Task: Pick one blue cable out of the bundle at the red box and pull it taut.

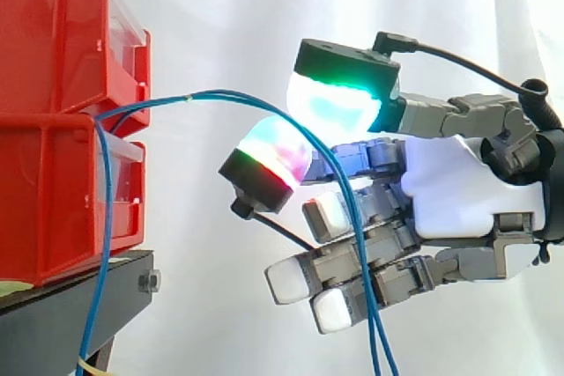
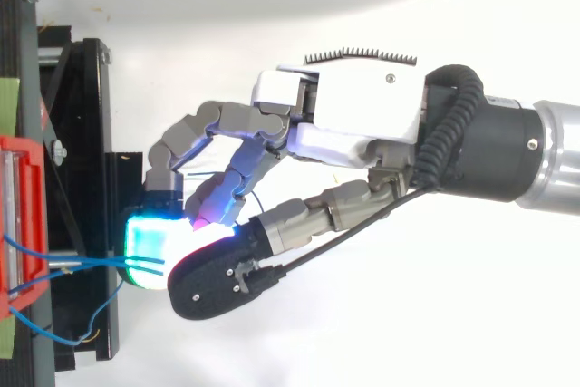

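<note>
A thin blue cable [image 1: 220, 92] comes out from between two stacked red boxes [image 1: 53, 200] on the left. It arches up and to the right, then drops steeply across the front of the hand [image 1: 458, 187] toward the bottom of the side view. A second blue strand [image 1: 159, 105] runs close beside it along that arc. A third blue strand [image 1: 99, 235] hangs straight down by the boxes.

The cable is slack. Its long axis runs left to right from the boxes to the hand, then bends downward. Where it begins to fall, it passes between two glowing pads set close together, a green and cyan one [image 1: 339, 103] above and a red and green one [image 1: 269, 160] below. The fingers are curled and the hand looks closed on the cable in a pinch. Whether it has caught one strand or both cannot be told.

Seen from above, the cable [image 2: 91, 262] reaches the pads just right of the black stand [image 2: 95, 115]. The hand [image 2: 353, 106] lies to the right of the boxes, so pulling the cable tight likely means moving further right, away from them
</note>
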Controlling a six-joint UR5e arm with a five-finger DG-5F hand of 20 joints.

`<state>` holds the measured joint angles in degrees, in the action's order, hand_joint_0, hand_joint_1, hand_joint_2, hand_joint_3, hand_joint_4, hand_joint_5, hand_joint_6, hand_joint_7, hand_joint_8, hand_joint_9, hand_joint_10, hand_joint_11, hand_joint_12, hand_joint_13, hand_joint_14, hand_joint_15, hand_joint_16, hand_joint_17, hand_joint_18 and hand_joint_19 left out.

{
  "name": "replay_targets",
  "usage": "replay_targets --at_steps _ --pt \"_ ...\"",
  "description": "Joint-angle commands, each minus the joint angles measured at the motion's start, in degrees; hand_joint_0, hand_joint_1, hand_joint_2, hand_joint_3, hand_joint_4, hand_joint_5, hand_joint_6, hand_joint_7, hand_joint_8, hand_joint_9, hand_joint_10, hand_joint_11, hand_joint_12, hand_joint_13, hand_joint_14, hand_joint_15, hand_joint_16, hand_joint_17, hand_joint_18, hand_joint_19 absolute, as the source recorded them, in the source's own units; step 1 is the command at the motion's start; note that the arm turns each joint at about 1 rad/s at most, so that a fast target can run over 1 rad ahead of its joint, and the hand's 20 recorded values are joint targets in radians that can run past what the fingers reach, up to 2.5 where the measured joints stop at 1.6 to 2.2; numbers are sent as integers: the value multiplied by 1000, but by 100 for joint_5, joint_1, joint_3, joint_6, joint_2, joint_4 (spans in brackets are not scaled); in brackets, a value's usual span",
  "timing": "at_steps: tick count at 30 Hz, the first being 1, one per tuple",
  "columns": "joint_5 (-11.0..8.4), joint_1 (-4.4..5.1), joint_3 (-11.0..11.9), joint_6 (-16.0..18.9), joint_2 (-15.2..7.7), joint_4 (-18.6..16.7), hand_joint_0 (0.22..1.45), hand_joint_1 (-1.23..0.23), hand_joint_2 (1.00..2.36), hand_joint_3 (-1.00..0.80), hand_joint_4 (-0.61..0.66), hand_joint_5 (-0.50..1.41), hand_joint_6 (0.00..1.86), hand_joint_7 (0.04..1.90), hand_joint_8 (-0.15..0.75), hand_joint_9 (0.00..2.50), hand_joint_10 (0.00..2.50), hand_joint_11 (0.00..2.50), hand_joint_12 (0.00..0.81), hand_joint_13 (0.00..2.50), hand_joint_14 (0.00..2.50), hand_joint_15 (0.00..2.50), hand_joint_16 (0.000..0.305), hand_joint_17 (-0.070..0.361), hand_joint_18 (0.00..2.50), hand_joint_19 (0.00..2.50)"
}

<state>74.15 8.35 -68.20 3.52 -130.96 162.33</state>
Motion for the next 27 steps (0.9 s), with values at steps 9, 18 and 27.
replay_targets --at_steps 9,18,27 --pt "3 0 0 0 0 0 554 -748 1008 -212 29 -122 925 829 418 1130 7 735 444 884 13 413 65 146 771 487" --pt "3 0 0 0 0 0 438 -612 1000 -500 21 -119 915 826 419 1127 7 730 439 868 12 421 63 141 731 513" --pt "3 0 0 0 0 0 477 -880 1000 -500 31 -125 929 801 381 1073 5 804 407 840 13 424 57 128 700 461"
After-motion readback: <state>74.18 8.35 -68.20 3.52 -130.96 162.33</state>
